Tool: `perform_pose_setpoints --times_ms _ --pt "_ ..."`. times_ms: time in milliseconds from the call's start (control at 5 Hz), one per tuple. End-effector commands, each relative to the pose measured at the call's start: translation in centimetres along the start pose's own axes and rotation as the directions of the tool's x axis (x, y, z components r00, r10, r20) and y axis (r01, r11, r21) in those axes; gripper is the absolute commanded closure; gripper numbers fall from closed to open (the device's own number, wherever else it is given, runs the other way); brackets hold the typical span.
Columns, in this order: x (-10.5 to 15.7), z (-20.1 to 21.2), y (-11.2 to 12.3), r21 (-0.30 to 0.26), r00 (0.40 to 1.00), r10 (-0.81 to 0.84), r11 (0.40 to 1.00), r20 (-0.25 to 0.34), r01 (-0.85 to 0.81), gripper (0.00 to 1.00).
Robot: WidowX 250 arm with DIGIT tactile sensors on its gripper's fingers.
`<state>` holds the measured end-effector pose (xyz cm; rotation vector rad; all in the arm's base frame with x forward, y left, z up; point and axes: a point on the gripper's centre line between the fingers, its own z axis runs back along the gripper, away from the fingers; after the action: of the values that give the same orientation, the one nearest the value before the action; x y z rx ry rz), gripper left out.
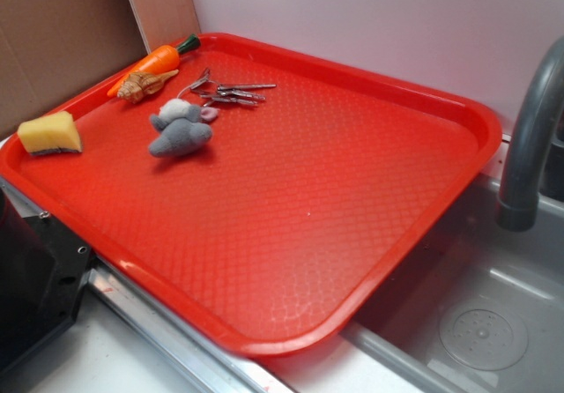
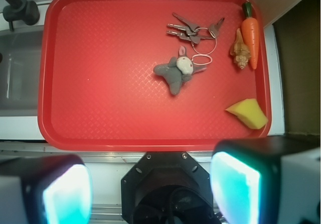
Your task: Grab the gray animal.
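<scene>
Lying on the red tray [image 2: 100,108], the gray animal [image 2: 176,72] rests in the half of the tray that holds the other small objects, well apart from the gripper [image 2: 150,186], whose two fingers stand wide apart at the bottom edge of the wrist view with nothing between them. In the wrist view the animal's long axis runs diagonally: its whitish head patch and ears point toward the upper right, toward the keys [image 2: 193,29], while its gray body trails toward the lower left. A thin ring or cord of the key bunch lies just beside the head; whether they touch cannot be told. Farther right, near the tray's rim, a tan seashell [image 2: 240,49] lies beside an orange toy carrot [image 2: 250,32], and a yellow sponge wedge [image 2: 248,112] sits in the corner below them. The tray has a textured diamond pattern and raised rim, and it sits over a gray sink [image 1: 493,322] with a dark faucet [image 1: 529,146]; a pale wall [image 1: 370,14] and a wooden panel [image 1: 159,5] stand behind.
</scene>
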<state>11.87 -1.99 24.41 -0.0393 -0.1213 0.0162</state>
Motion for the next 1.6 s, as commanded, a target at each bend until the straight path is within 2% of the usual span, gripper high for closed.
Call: perform_pose_setpoints --times_ms 0,1000,1200,1400 --pt "0.0 0.0 0.0 0.0 1.0 0.0 1.0 0.0 0.0 0.0" --pt "0.0 0.0 0.0 0.0 1.0 0.0 1.0 0.0 0.0 0.0" --pt "3.0 -5.3 3.4 0.125 0.968 0.239 0.966 -0.079 -0.228 0.0" --pt "5.5 -9.1 5.3 0.113 0.881 0.471 0.878 -0.04 -0.465 0.0"
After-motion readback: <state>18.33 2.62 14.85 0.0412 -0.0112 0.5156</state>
